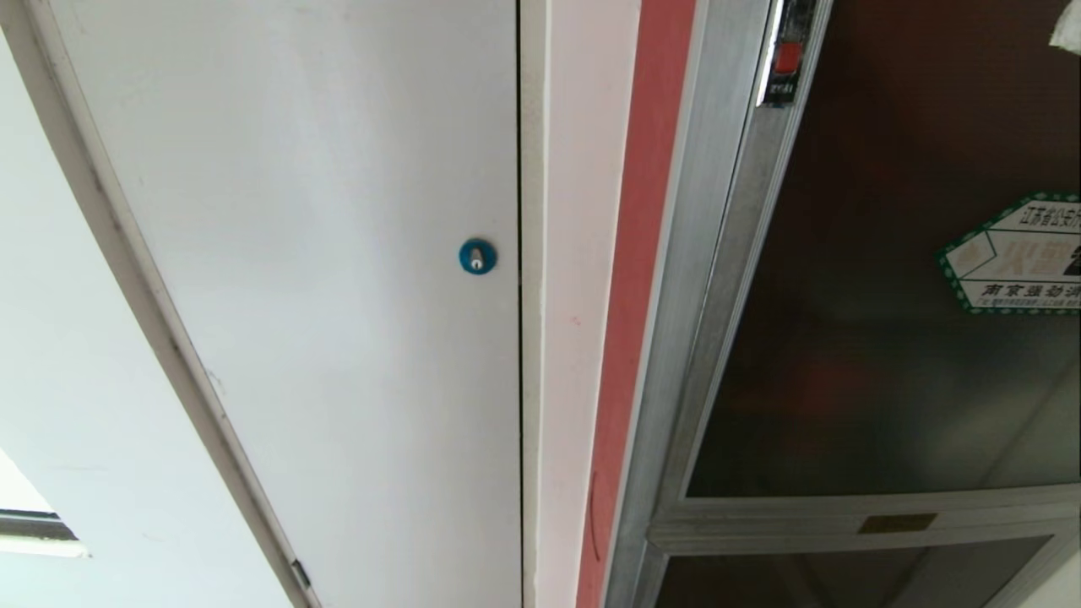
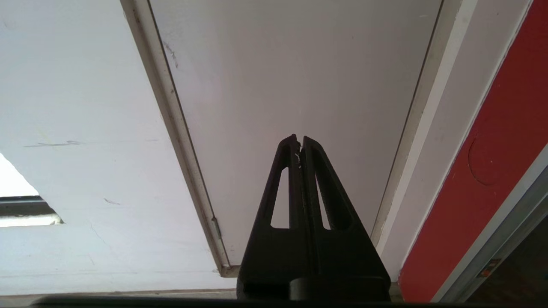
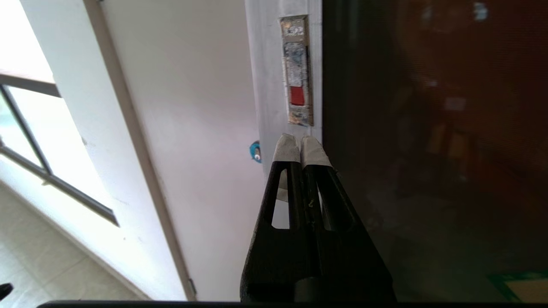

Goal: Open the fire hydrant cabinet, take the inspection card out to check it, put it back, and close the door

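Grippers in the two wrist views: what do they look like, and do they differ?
Both are black two-finger grippers with long tapering fingers, each cut through by a narrow slot. The right gripper has whitish tape wrapped round both fingertips. The left gripper has bare black tips. No cables or markings show.

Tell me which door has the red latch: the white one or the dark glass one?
The dark glass door has it: the small red latch sits in its silver frame. The white door carries only a blue round lock.
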You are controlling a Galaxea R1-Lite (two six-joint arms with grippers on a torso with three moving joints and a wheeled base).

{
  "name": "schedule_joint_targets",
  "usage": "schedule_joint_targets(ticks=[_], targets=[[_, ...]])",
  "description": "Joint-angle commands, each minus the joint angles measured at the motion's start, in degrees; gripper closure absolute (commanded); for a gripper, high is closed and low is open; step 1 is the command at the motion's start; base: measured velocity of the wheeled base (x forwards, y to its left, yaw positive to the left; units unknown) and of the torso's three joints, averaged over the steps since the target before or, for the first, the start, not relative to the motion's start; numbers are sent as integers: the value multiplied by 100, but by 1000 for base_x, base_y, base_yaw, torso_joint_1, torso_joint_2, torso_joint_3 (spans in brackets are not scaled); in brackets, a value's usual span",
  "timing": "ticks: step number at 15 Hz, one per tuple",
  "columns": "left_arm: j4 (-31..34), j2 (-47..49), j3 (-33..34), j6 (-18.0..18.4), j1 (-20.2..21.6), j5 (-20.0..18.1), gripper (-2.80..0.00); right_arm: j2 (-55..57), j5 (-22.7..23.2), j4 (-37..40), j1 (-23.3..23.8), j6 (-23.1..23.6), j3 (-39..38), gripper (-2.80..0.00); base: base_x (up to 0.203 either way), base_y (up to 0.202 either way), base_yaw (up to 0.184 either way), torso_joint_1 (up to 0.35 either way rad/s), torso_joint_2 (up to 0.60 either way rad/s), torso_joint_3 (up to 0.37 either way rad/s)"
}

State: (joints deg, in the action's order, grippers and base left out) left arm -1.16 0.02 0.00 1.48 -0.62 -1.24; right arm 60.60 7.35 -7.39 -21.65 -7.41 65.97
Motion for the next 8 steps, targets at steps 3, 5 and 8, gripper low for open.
schedule_joint_targets(ticks=[3,5,8], targets=[[-1,-2,70,1,1,1,0,-855,-7,28,542,9,-326,0,0,0,0,0,0,0],[1,-2,70,1,1,1,0,-1247,-23,29,871,20,-742,0,0,0,0,0,0,0],[-7,5,70,1,1,1,0,-1953,-27,33,1322,45,-1336,0,0,0,0,0,0,0]])
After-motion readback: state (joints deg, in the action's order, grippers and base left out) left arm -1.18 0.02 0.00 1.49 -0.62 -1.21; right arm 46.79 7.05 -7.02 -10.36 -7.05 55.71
